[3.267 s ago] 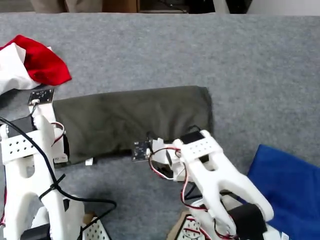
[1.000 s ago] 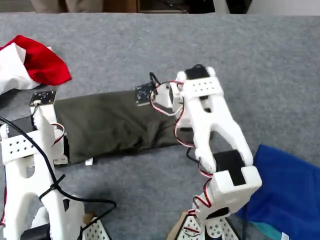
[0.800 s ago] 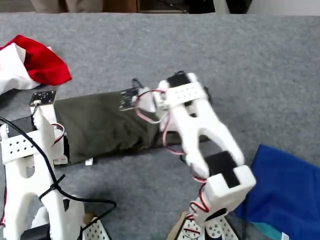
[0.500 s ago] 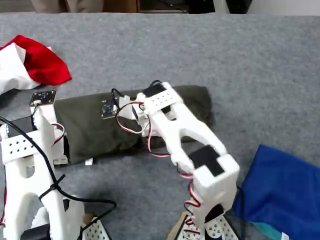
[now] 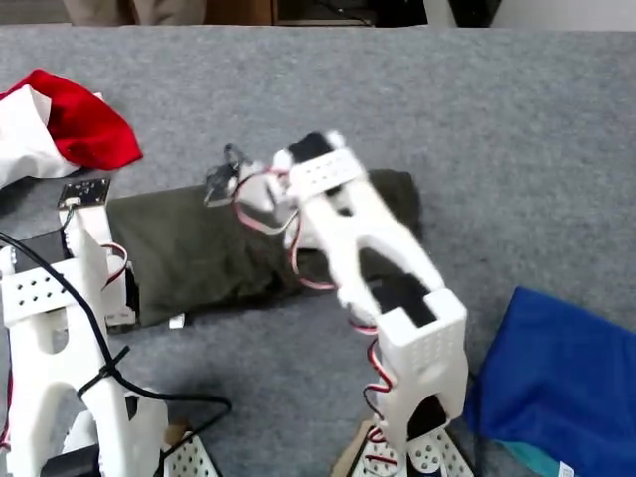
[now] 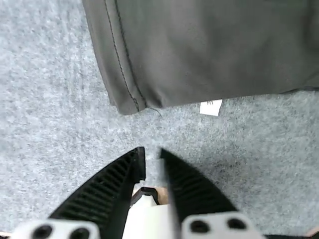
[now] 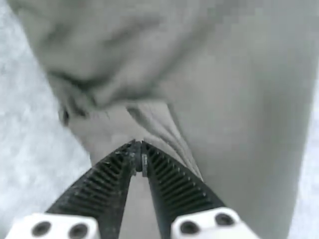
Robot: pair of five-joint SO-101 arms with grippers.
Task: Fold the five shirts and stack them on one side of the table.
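An olive shirt [image 5: 179, 248] lies as a long folded strip across the middle of the grey table. In the right wrist view my right gripper [image 7: 138, 155] is shut and empty just over the olive shirt [image 7: 239, 74]. In the high view the right gripper [image 5: 253, 194] hangs over the strip, a little right of its middle. My left gripper [image 5: 124, 303] sits at the strip's left end. In its own view the left gripper [image 6: 151, 155] stands open by a narrow gap over bare table, just short of the shirt's hemmed corner [image 6: 129, 99] and a white tag [image 6: 212, 107].
A red and white shirt [image 5: 60, 124] is heaped at the far left of the table. A blue shirt [image 5: 566, 388] lies at the near right corner. Bare grey table [image 5: 497, 119] stretches behind and to the right of the olive strip.
My right arm went from the strip's near edge in over the cloth, then swept left with its gripper empty. The left arm has kept still.
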